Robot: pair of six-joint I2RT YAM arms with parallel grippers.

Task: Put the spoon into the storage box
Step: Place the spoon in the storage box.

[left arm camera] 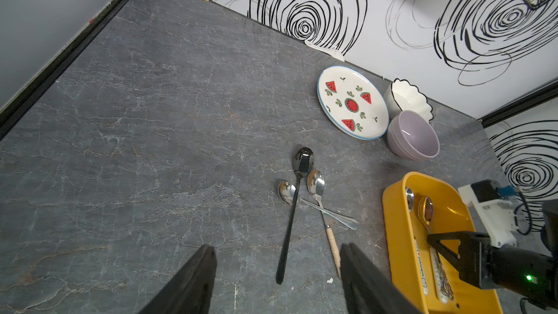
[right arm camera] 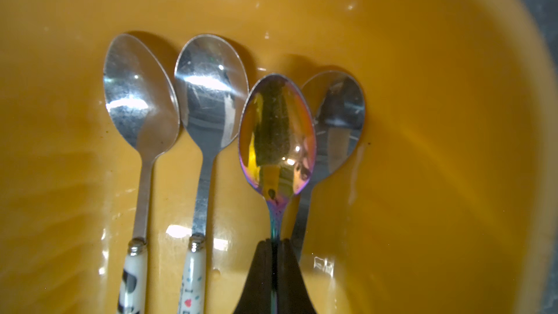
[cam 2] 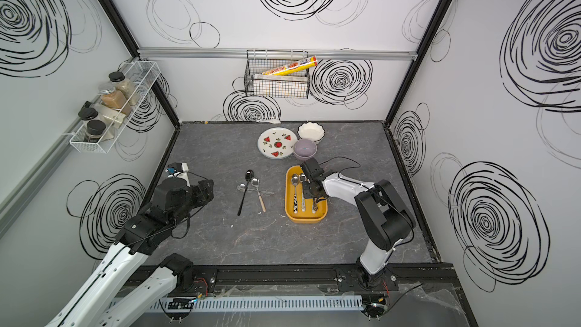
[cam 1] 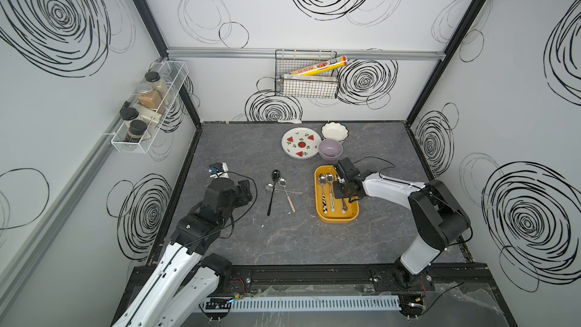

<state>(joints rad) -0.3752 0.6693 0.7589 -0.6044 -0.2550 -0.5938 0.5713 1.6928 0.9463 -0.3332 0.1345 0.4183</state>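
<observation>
The mustard-yellow storage box [cam 1: 320, 212] sits right of the table's middle. My right gripper [right arm camera: 274, 241] reaches down inside it, shut on the thin neck of an iridescent spoon [right arm camera: 277, 134]. That spoon's bowl hangs just above a steel spoon [right arm camera: 338, 122] on the box floor. Two spoons with white patterned handles [right arm camera: 140, 95] [right arm camera: 211, 92] lie beside them. Left of the box, a long black spoon [cam 1: 272, 195] and two silver spoons [cam 1: 283, 184] lie crossed on the table. My left gripper [left arm camera: 277, 252] is open and empty, hovering short of the black spoon's handle end.
A watermelon-patterned plate [cam 1: 301, 143], a lilac bowl [cam 1: 330, 148] and a white scalloped bowl [cam 1: 334, 131] stand behind the box near the back wall. A wire basket [cam 1: 306, 80] hangs on the back wall. A spice rack [cam 1: 147, 111] hangs on the left wall.
</observation>
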